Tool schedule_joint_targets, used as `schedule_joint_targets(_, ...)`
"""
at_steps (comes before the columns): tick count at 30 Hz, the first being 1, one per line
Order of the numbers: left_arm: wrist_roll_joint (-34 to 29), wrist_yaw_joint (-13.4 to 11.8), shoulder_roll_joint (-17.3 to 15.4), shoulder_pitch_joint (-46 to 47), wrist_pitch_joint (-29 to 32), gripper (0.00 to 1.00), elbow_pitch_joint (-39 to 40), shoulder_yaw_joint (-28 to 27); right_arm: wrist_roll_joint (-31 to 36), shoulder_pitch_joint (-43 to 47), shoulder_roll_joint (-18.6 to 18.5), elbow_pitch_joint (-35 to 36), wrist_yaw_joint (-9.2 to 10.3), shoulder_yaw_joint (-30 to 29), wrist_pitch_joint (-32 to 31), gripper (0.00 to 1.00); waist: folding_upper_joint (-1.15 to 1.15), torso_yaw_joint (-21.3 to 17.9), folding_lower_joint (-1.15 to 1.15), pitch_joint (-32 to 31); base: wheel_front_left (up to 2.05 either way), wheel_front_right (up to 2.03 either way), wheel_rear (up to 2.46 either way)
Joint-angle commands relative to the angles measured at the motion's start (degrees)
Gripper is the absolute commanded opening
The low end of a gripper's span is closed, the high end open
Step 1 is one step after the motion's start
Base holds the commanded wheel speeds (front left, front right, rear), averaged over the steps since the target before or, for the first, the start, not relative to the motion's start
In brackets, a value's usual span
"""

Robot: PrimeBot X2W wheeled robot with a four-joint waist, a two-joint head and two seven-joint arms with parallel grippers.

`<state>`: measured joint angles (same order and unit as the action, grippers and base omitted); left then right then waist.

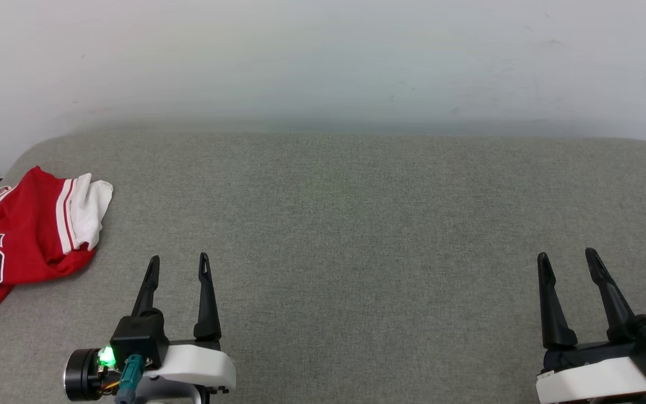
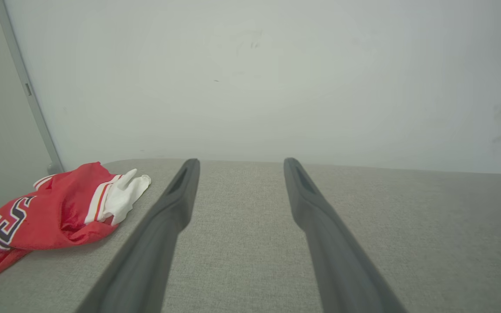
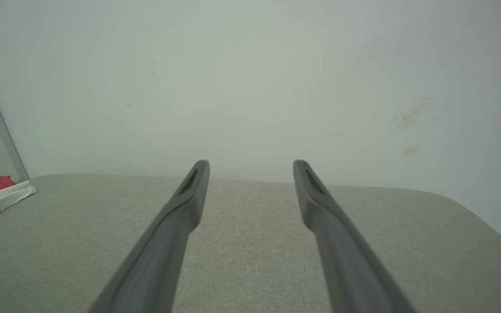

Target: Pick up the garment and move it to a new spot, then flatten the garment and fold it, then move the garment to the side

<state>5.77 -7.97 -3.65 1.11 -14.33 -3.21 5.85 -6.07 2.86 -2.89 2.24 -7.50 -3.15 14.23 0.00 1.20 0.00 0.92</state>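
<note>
Grippers: left gripper [image 1: 179, 258] and right gripper [image 1: 566, 253] both spread wide, empty, hovering over the grey padded surface [image 1: 356, 224].
Garment place: garment [image 1: 20, 235] lies crumpled at the surface's nine o'clock edge, near the left gripper, apart from it.
Step advice: likely best to reach left and pinch a thick red fold.
Garment look: red body, white sleeve, black-and-white lettering, striped trim.

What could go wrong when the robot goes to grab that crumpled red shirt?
1. The shirt lies bunched at the left edge of the grey surface; a nudge from the open left claw might push it off.
2. Pinching only the white sleeve could leave the rest dangling and twisted.
3. The right claw sits far away, so helping means a long reach.
</note>
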Motion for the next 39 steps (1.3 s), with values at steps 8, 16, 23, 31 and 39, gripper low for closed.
schedule_joint_targets(8,-1.6,0.8,0.4,-0.7,-1.0,1.00,-0.5,-0.8,2.0,0.8,0.0,0.0,0.03,0.3,1.0,1.00,0.00,0.0,0.00,-0.1,0.00,0.00,0.00)
schedule_joint_targets(16,-0.9,1.8,0.7,-0.5,-0.9,1.00,-1.3,-1.4,0.2,0.7,0.0,-0.6,0.03,0.4,1.0,1.00,0.00,0.1,0.00,-0.1,0.00,0.00,0.00)
schedule_joint_targets(23,-0.3,2.4,0.8,-0.5,-0.9,1.00,-1.7,-1.7,-2.6,0.4,0.1,-1.6,0.03,-0.2,1.0,1.00,0.00,0.2,0.00,-0.3,0.00,0.00,0.00)
schedule_joint_targets(31,0.0,2.0,0.8,-0.6,-0.9,1.00,-2.3,-1.4,-3.2,0.3,0.0,-2.1,0.03,-0.3,1.0,1.00,0.00,0.1,0.00,-0.4,0.00,0.00,0.00)
schedule_joint_targets(39,0.2,1.8,0.8,-0.3,-0.9,1.00,-2.9,-1.1,-3.5,0.4,0.0,-2.3,0.03,-0.3,1.0,1.00,0.00,0.3,0.00,-0.5,0.00,0.00,0.00)
